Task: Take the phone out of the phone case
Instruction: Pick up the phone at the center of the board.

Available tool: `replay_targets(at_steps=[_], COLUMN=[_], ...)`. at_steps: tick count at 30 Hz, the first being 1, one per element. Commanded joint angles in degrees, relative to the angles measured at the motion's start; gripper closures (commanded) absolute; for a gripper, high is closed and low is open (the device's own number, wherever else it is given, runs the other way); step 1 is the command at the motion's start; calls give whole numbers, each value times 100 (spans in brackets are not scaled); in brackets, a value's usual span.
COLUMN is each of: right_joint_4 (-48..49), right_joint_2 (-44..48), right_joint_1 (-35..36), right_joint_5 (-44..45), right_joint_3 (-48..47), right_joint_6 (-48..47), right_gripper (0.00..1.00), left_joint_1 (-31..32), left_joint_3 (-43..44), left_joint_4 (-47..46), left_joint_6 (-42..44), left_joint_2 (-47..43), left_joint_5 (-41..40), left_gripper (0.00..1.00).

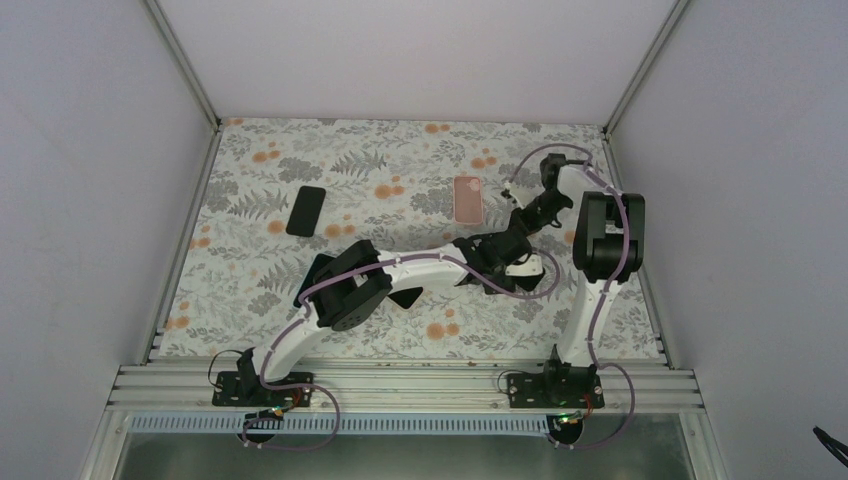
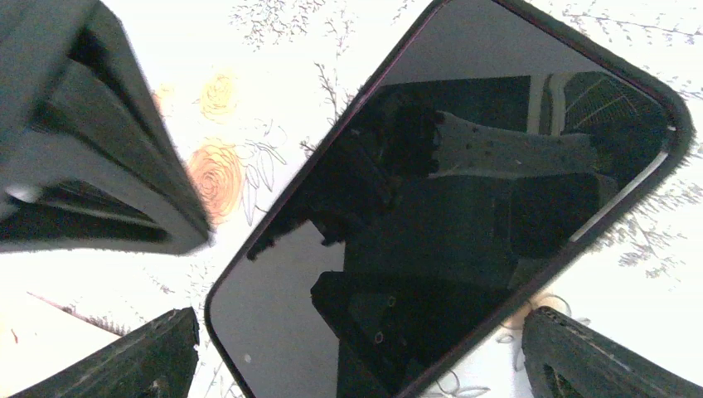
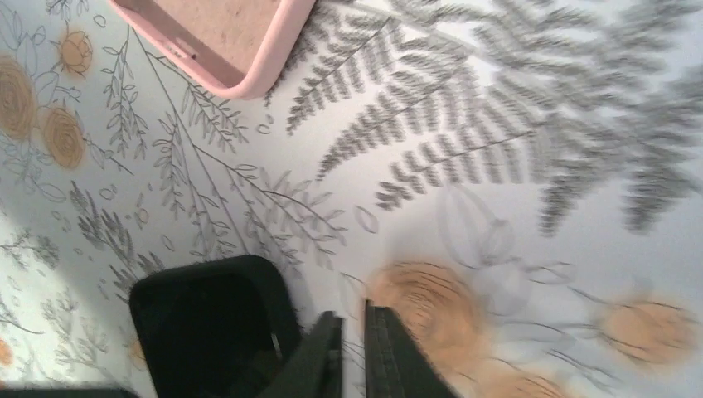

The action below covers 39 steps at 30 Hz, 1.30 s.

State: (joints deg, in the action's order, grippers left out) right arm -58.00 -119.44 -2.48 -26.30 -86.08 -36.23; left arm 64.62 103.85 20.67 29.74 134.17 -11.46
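Pink case (top view): flat on the floral surface, right of centre toward the far side, long axis near-to-far.
Black slab (top view): far left, well apart from both arms; phone or cover, cannot tell.
Left arm (top view): reaches across to the right, ending just near of the pink case.
Right arm (top view): folds back leftward to the same spot; what lies under the two wrists is hidden.
Phone (left wrist view): screen up on the surface, directly beneath the camera, ringed by a dark phone case; long axis slants from lower left to upper right of the view.
Left claw (left wrist view): released, fingers spread wide with the phone's lower end between them; one tip just beside its edge, the other apart.
Dark bulk (left wrist view): blurred, upper left; likely the other arm.
Right claw (right wrist view): clenched, or all but, on nothing.
Black corner (right wrist view): rounded and thick-rimmed, just left of those tips; probably the cased phone's corner. The pink case, seemingly empty, sits at the view's top left, well apart.
Deciding relation: the left arm is nearer, straddling the phone across its slanted axis, while the right tips stand beside one corner. I judge that a pin-and-peel at that rim is what the next move calls for.
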Motion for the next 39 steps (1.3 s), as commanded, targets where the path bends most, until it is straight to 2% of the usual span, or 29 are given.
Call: replay_targets(at_steps=[1, 2, 4, 5, 6, 7, 9, 13, 20, 25, 33, 39], right_joint_4=[67, -42, -370, -408, -308, -115, 352, 708, 1307, 1498, 1693, 1989], right_joint_2=[550, 637, 790, 946, 1178, 1458, 2118, 3200, 4283, 4151, 3466, 3201], right_joint_1=[-506, -605, -682, -691, -677, -631, -476, -149, 107, 116, 118, 125], right_joint_5=[-257, -352, -426, -376, -240, -62, 456, 734, 937, 1053, 952, 1012], right_joint_3=[-179, -174, -135, 3, 256, 567, 1298, 2550, 3644, 3809, 3771, 3797], right_joint_6=[-115, -279, -676, -799, -891, -966, -1112, -1415, -1865, -1961, -2033, -2064], right_gripper=[72, 56, 38, 24, 10, 1, 0, 0, 0, 0, 0, 0], left_joint_1=[55, 45, 44, 31, 4, -46, -199, -643, -1610, -1988, -2049, -2076], left_joint_3=[-971, -1323, -1867, -2064, -2194, -2291, -2398, -2416, -1953, -1790, -1949, -1733], left_joint_4=[125, 22, -46, -25, 93, 238, 498, 1072, 1814, 1963, 1889, 2053], left_joint_6=[421, 537, 816, 915, 1040, 1133, 1161, 1028, 703, 562, 498, 550], left_joint_2=[-751, -1012, -1548, -1762, -1953, -2081, -2263, -2595, -2734, -2686, -2671, -2367], left_joint_5=[312, 391, 538, 586, 670, 744, 766, 1182, 2044, 2150, 2061, 1924], left_gripper=[0, 0, 0, 0, 0, 0, 0, 0, 0, 0, 0, 0])
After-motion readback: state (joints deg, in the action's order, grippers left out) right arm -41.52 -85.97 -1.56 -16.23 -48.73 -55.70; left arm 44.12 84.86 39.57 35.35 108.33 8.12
